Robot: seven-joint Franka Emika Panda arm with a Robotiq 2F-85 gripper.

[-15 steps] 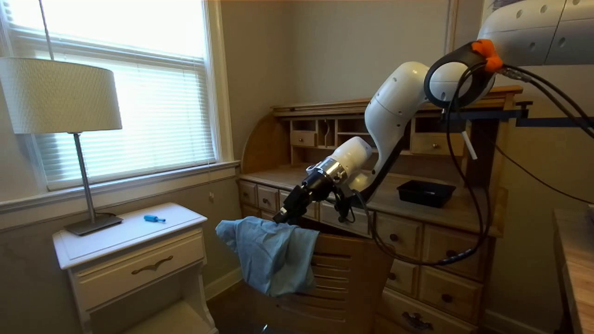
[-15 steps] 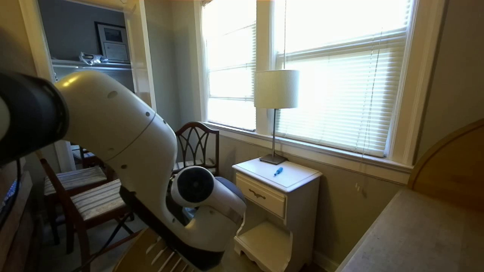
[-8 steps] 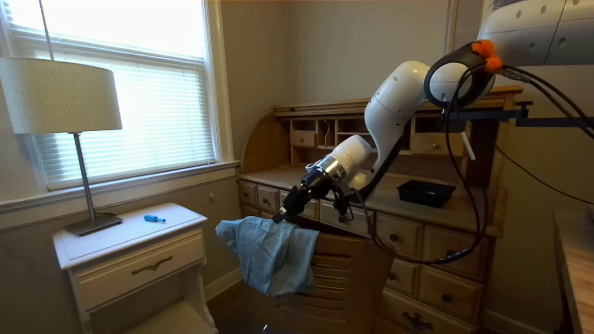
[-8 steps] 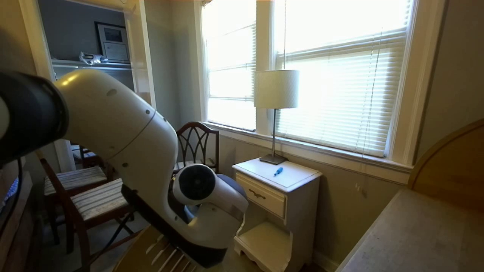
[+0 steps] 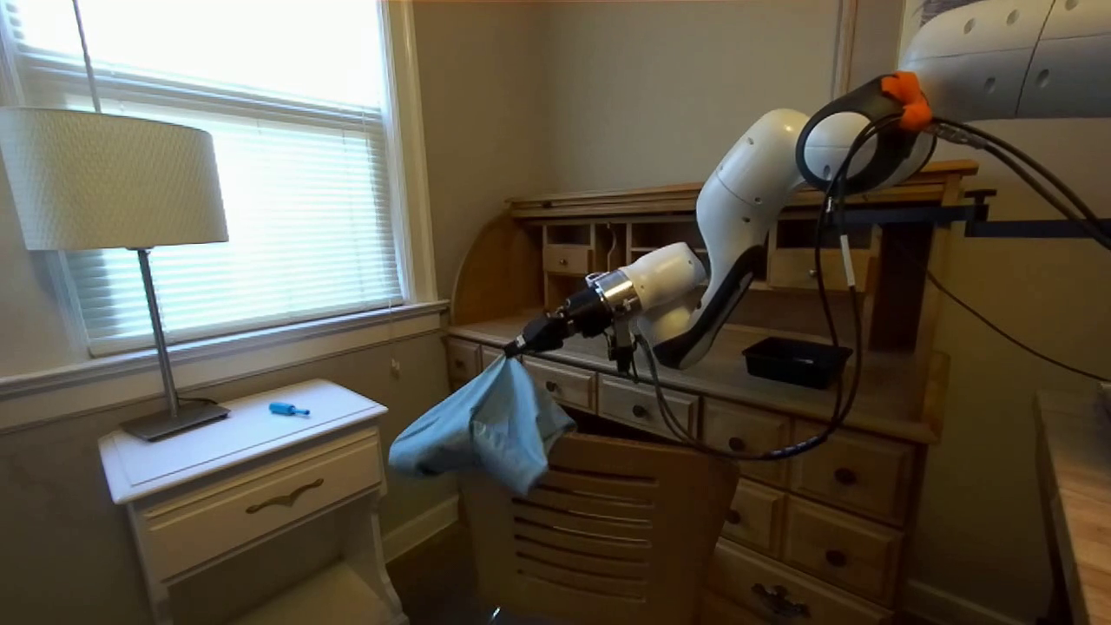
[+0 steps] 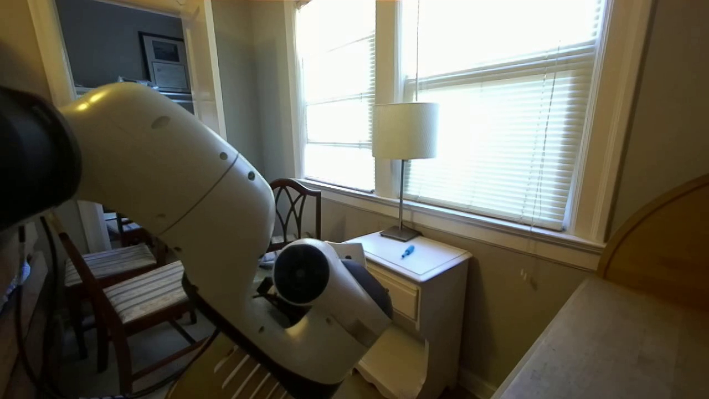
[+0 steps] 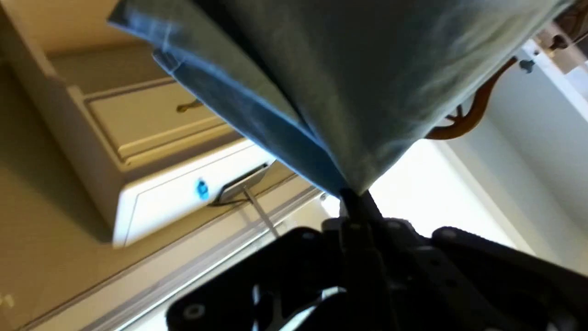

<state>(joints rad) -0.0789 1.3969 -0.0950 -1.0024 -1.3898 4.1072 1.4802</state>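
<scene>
A wooden desk [image 5: 872, 451] stands right of centre in an exterior view. Left of centre, the closed gripper [image 5: 513, 350] pinches the blue cloth [image 5: 490, 425], just drawn up from the chair [image 5: 673, 525], so it now hangs by its peak; whether they touch is unclear.

Robot arm [image 5: 738, 191], behind the jaws: no lettering can be read
Framed picture [image 6: 166, 60], well apart from the jaws: any print is too small to be read
Cloth [image 5: 486, 425], below the jaws: no label can be made out
</scene>
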